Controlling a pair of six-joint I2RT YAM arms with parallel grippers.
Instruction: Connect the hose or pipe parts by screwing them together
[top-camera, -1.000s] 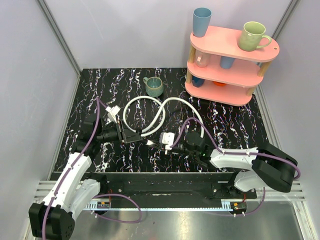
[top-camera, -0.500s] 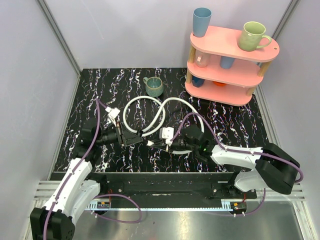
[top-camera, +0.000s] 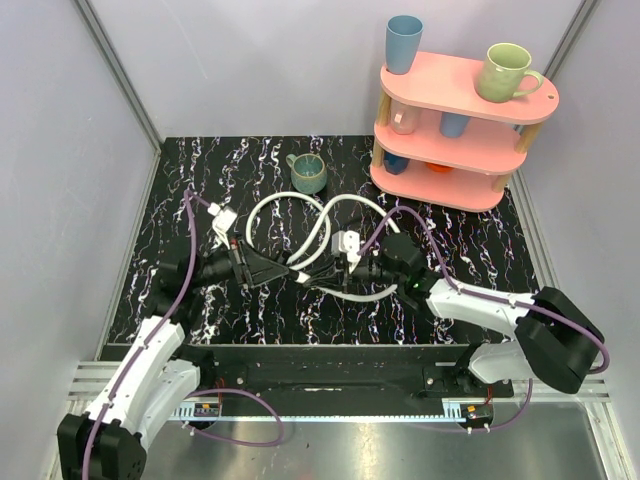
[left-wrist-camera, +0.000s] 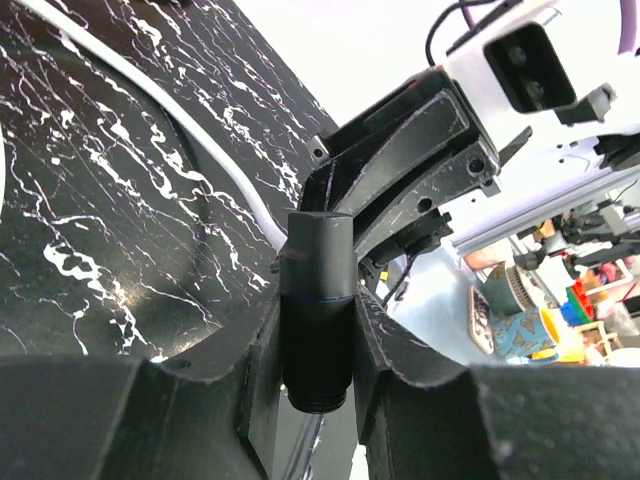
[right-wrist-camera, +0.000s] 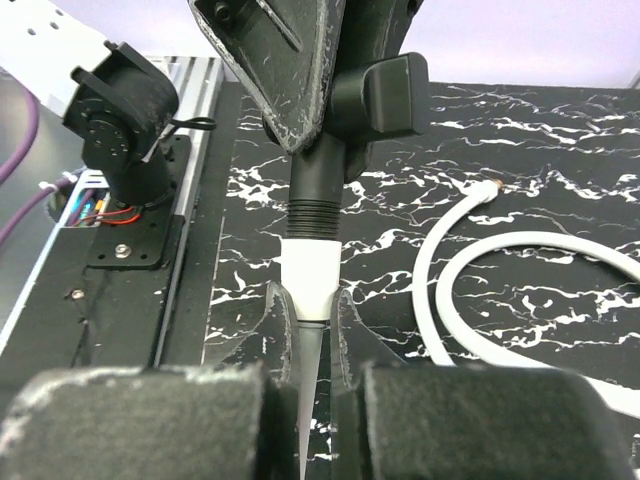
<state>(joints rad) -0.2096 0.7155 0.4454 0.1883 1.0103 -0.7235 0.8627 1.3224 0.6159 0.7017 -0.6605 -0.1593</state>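
Black fitting (left-wrist-camera: 317, 260) is clamped by left gripper (left-wrist-camera: 320, 320); the right-wrist view shows white hose end (right-wrist-camera: 308, 268), pinched by right gripper (right-wrist-camera: 308, 300), meeting it.

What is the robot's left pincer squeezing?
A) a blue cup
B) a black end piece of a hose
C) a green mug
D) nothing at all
B: the left wrist view shows the left pincer shut on the black fitting, one finger on each side. In the right wrist view the right pincer holds the white fitting end to end against it.
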